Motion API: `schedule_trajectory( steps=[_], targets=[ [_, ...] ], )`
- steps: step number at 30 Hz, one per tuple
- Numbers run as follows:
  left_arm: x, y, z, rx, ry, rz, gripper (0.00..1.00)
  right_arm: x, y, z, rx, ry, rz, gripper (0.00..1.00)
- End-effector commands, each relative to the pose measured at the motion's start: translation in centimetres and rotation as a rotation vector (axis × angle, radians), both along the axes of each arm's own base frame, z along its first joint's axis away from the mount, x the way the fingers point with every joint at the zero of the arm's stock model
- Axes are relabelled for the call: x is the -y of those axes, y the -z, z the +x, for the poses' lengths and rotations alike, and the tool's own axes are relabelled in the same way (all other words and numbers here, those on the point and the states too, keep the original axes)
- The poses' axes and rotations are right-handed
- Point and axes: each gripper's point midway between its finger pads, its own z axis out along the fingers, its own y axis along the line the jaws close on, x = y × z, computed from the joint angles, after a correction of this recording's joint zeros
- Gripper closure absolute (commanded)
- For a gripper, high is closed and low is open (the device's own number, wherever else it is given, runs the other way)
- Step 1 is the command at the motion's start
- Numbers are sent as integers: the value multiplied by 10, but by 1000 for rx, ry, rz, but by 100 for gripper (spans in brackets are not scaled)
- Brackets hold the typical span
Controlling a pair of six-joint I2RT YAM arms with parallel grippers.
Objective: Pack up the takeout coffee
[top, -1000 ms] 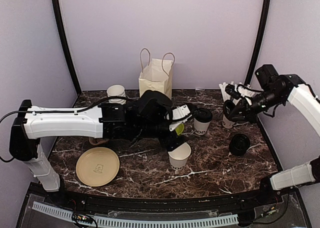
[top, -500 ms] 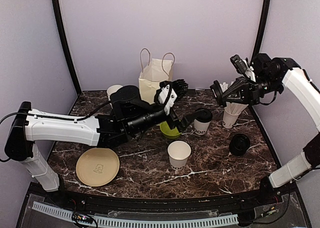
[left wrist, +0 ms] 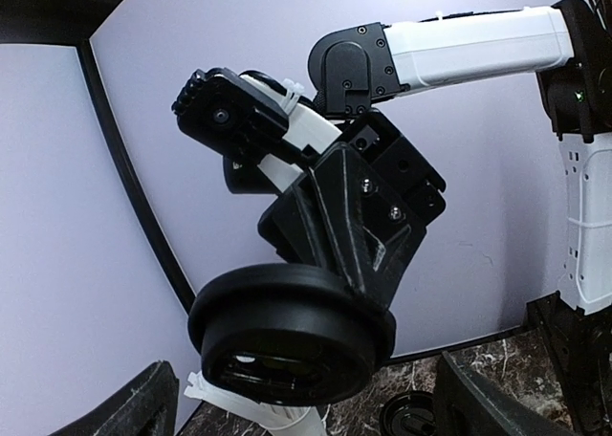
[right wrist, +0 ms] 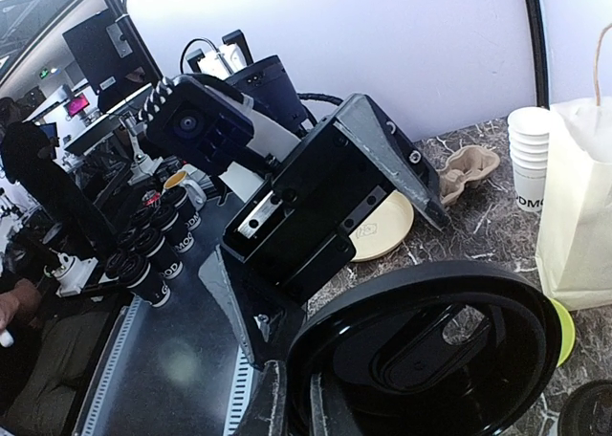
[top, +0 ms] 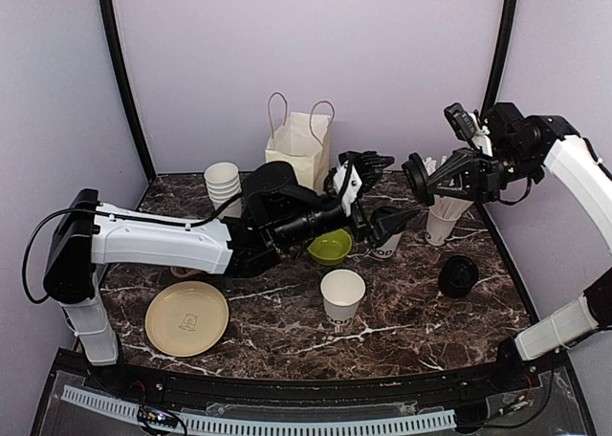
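The takeout coffee stands right of centre on the table, its black-lidded top mostly hidden behind my left gripper's lower finger. My left gripper hangs well above it, open wide and empty, facing the right gripper; its fingertips frame the left wrist view. My right gripper is shut on the rim of a loose black lid, raised above the table to the right of the coffee. That lid fills the right wrist view and the lid looms large in the left wrist view. The paper bag stands open at the back.
A green bowl lies left of the coffee, and a lidless white cup stands in front. A cup of straws and another black lid are on the right. Stacked cups and a tan plate are on the left.
My left arm swung up and right and its jaws opened a little wider. My right arm lifted the lid up from beside the straws, then held nearly still.
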Motion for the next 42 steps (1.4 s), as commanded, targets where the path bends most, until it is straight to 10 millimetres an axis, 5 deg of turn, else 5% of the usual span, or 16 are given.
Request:
schedule_trajectory(
  steps=[1, 32, 38, 42],
  targets=[
    [3, -30, 0, 16, 52, -81, 6, -2, -5, -3, 2, -15, 27, 95],
    [24, -14, 27, -34, 83, -47, 14, -2, -10, -5, -4, -19, 42, 94],
    [27, -12, 26, -36, 96, -31, 24, -2, -8, -4, -7, -14, 37, 94],
    [23, -17, 25, -66, 95, -16, 28, -3, -2, 2, -3, 8, 3, 83]
  ],
)
